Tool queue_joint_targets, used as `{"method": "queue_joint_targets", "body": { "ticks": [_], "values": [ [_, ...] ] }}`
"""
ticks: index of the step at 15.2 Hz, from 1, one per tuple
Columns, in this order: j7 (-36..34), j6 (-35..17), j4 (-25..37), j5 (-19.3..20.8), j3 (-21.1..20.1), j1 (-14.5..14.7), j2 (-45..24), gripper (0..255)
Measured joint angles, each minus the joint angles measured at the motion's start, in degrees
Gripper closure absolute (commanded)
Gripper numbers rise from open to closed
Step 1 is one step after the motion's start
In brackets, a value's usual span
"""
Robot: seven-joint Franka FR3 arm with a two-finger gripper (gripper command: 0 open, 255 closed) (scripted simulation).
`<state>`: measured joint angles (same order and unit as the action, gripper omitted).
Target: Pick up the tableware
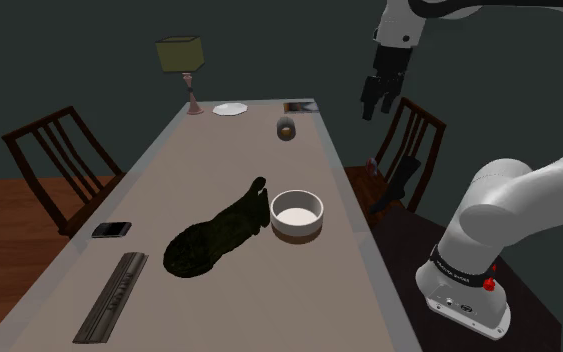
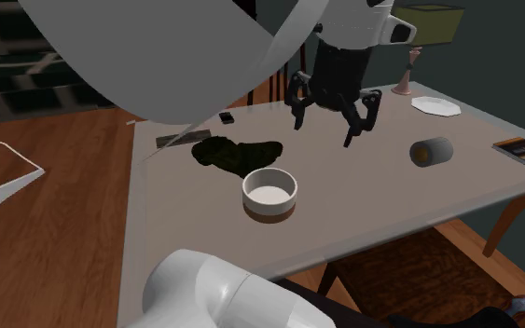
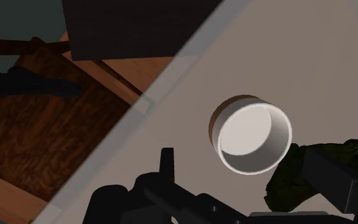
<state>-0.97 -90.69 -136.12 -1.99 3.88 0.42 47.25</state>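
A white bowl with a brown base stands upright near the table's edge on the shoulder view's right. My black gripper hangs high above the table, well clear of the bowl, and is open with nothing between its fingers. In the wrist view the bowl lies just ahead of the fingertips. A small white plate sits at the table's far end by the lamp.
A dark crumpled mass lies against the bowl. A can lies on its side farther back. A phone, a long dark bar, a lamp and a book are on the table. Chairs flank it.
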Motion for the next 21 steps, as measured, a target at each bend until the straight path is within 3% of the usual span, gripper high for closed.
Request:
{"method": "queue_joint_targets", "body": {
  "ticks": [4,12,21],
  "values": [
    [-0.6,-4.0,-2.8,-0.3,-0.8,0.3,-1.2,0],
    [-3.0,-20.4,-11.7,-1.8,-4.2,1.8,-8.7,0],
    [-6.7,-40.0,-14.7,-2.8,-8.4,3.5,-25.2,0]
  ]
}}
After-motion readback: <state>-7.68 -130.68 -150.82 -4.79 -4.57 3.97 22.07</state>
